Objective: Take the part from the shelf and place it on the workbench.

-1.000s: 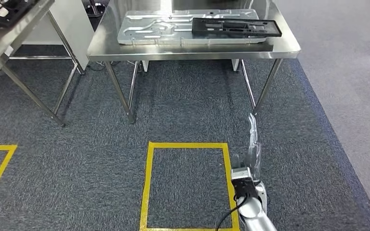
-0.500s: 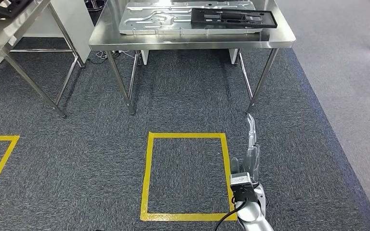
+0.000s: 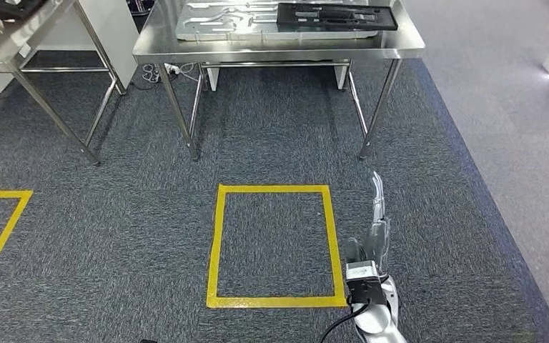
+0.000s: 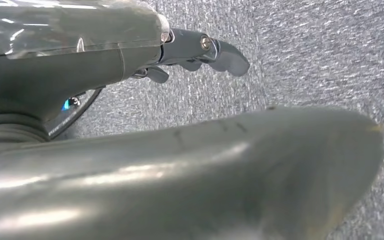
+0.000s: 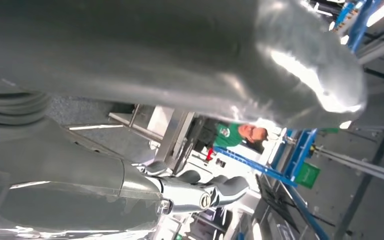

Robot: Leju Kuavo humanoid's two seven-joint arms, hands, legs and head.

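A black frame-shaped part [image 3: 336,16] lies on a silver stamped plate [image 3: 229,20] on the steel workbench [image 3: 279,48] at the far side of the head view. My right hand [image 3: 375,229] is held up above the carpet, well short of the bench. Its fingers stretch forward and hold nothing. The right wrist view has the same hand [image 5: 200,192] empty. In the left wrist view my left hand [image 4: 200,50] hangs over grey carpet with its fingers apart and nothing in them.
A second steel table [image 3: 14,50] stands at the far left with dark parts on it. A yellow taped square [image 3: 218,243] marks the carpet in front of the workbench. Another yellow line [image 3: 0,236] runs at the left. A person in a green shirt [image 5: 237,134] is far off.
The whole picture has shifted: the workbench and the yellow square sit higher in the frame now, so the camera has moved back. My right hand keeps its pose.
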